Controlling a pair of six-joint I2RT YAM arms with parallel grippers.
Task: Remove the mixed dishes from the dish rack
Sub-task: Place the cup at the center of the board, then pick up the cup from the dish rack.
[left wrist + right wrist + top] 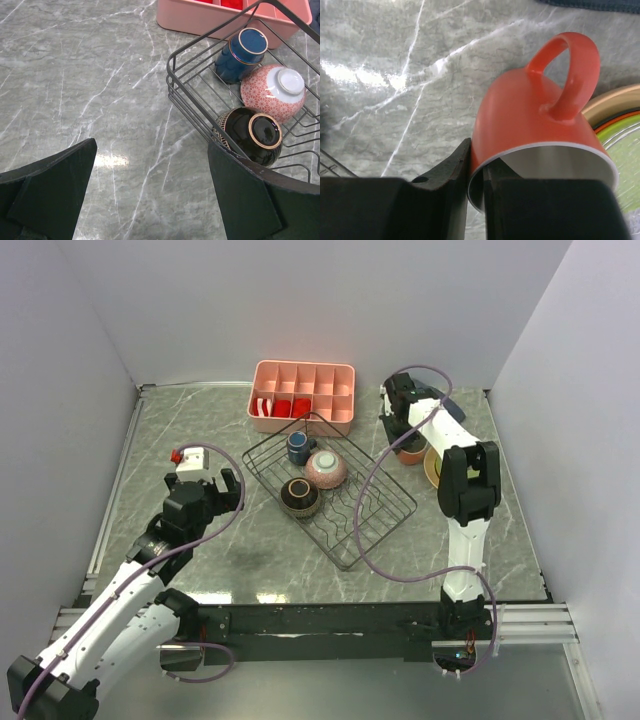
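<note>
The glossy orange handled mug (530, 120) is pinched by its rim in the narrowly closed right gripper (476, 172), low beside the stacked tan, orange-red and lime round plates (620, 125), outside the black thin-wire dish rack (395, 502), likely for set-down. The left gripper (150, 190) is held wide open and empty by the rack, where the dark-brown bowl (252, 132), small dark-blue cup (242, 52) and pinkish speckled bowl (275, 92) are left

The black thin-wire dish rack (380, 536) sits mid-table, and three pieces are in its far-left end with their bases showing: a small dark-blue cup (297, 447), a pinkish patterned bowl (326, 468) and a dark-brown bowl (299, 496). Off to the right, the orange mug (520, 120) is tilted handle-up, its rim pinched by the right gripper (477, 165), just beside the stacked tan, orange-red and lime-green plates (620, 145).
</note>
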